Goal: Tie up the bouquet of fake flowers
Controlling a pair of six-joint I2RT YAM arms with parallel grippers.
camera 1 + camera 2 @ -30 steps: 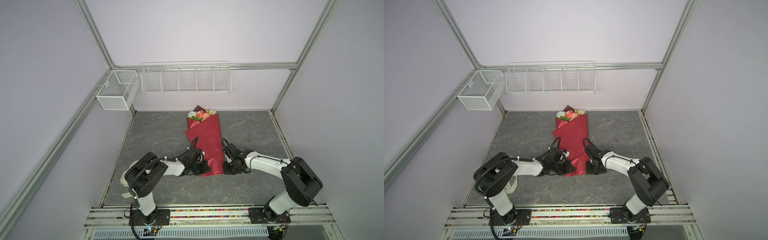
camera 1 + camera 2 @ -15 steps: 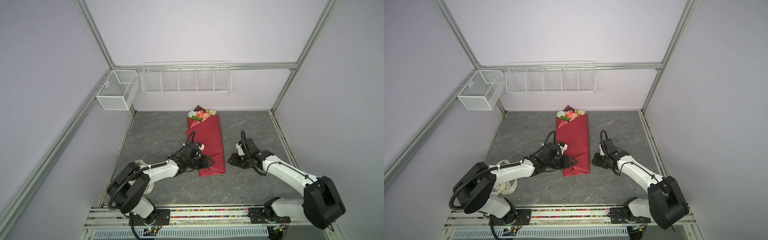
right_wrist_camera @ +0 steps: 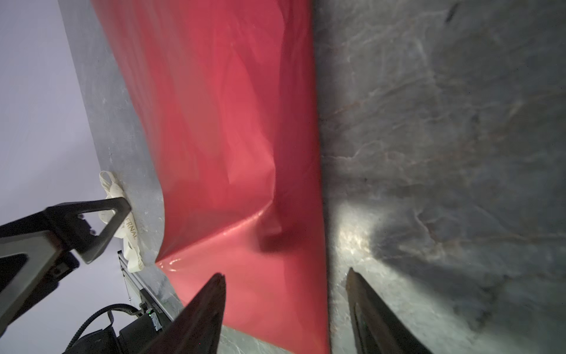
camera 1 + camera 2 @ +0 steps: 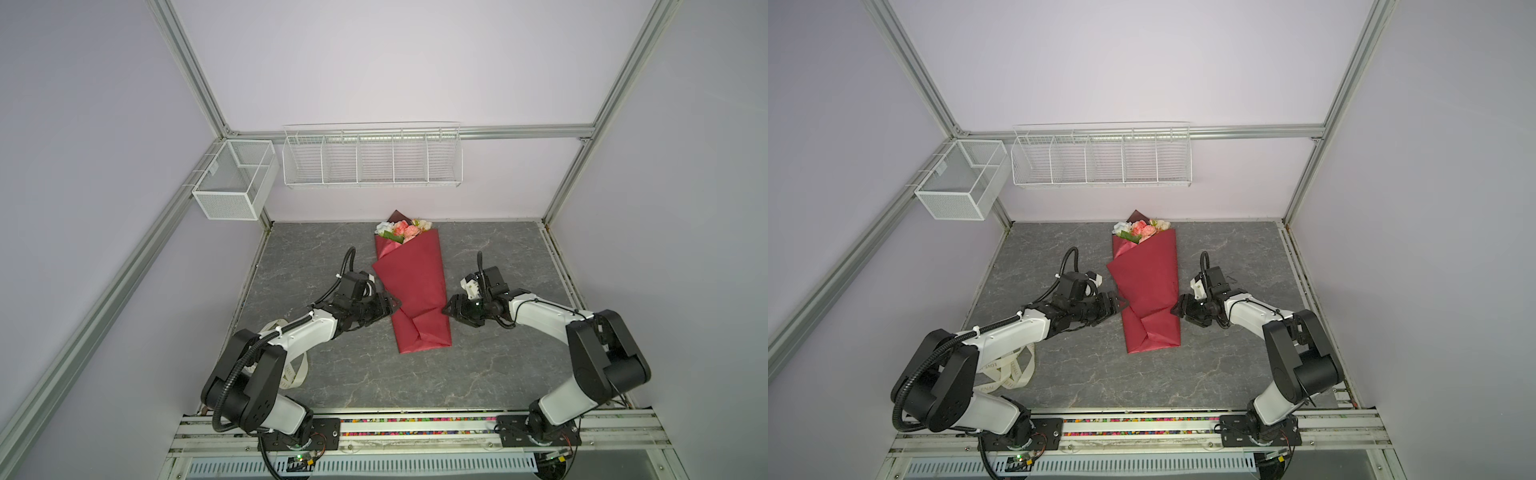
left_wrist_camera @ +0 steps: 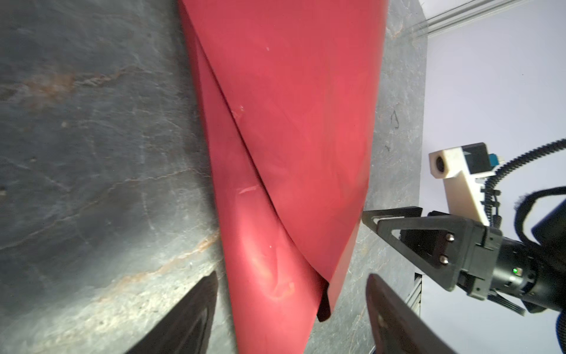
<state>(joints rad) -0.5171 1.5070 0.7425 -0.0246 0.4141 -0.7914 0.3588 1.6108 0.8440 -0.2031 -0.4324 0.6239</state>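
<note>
Lying on grey marbled tabletop [image 4: 316, 249], wrapped bouquet [image 4: 411, 282]; lilac walls [image 4: 374, 62] around.

Lab enclosure: aluminium frame [image 4: 519, 131], wire baskets [image 4: 372, 160]

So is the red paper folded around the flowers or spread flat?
Folded: the dark-red paper is wrapped closed, flaps overlapping along a diagonal seam; only the flower heads poke out the far end.
</note>
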